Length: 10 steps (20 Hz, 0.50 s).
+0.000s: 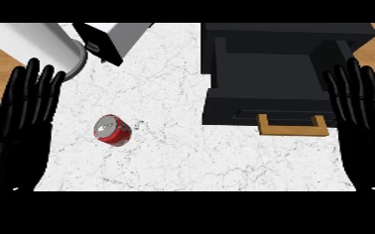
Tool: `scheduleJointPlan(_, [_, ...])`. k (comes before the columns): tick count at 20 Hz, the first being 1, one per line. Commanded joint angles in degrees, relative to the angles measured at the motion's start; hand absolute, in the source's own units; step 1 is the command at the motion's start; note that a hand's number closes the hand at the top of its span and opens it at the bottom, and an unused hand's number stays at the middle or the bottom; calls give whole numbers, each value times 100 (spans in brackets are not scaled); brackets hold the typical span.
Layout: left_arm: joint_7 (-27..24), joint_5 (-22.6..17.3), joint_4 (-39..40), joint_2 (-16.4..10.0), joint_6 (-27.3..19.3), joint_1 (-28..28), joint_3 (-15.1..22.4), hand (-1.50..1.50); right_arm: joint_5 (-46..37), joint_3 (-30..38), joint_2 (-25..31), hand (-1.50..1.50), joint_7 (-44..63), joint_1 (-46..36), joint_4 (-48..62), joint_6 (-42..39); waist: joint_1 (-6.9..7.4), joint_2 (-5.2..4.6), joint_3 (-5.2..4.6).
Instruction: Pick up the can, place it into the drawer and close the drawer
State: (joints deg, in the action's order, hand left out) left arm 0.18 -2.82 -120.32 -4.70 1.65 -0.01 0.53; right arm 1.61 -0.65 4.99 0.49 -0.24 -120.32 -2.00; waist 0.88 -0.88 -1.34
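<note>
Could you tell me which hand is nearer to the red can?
Left. The left hand rests just left of the can; the right hand is far right, past the drawer.

The counter (183,153) is smooth white stone that looks like marble, with fine grey veins. The can (112,130) on it has a glossy red side and a bright silver metal end. The drawer (227,106) and its cabinet (285,34) are plain black with an even, matt finish. The drawer's handle (291,128) looks like light brown wood, smooth and matt. The left hand (26,109) and right hand (355,104) are black with a dull plastic look. A white cylinder (44,44) at the far left is smooth, with a soft sheen.
</note>
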Motion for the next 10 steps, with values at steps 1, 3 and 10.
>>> scheduleJointPlan(1, [37, 710, -69, 368, -647, 141, 178, -150, -77, -53, 4, -150, 46, -7, -2, -10, -77, 92, 135])
scheduleJointPlan(3, [-70, 1338, -206, 455, -1576, 507, 48, -150, 53, 219, -5, -150, -47, -119, 198, 75, 13, 94, 143])
scheduleJointPlan(10, [1486, 1713, -113, 467, -4213, 1313, -243, -150, -95, 458, -57, -150, 850, 492, 311, 463, -4, 79, 148])
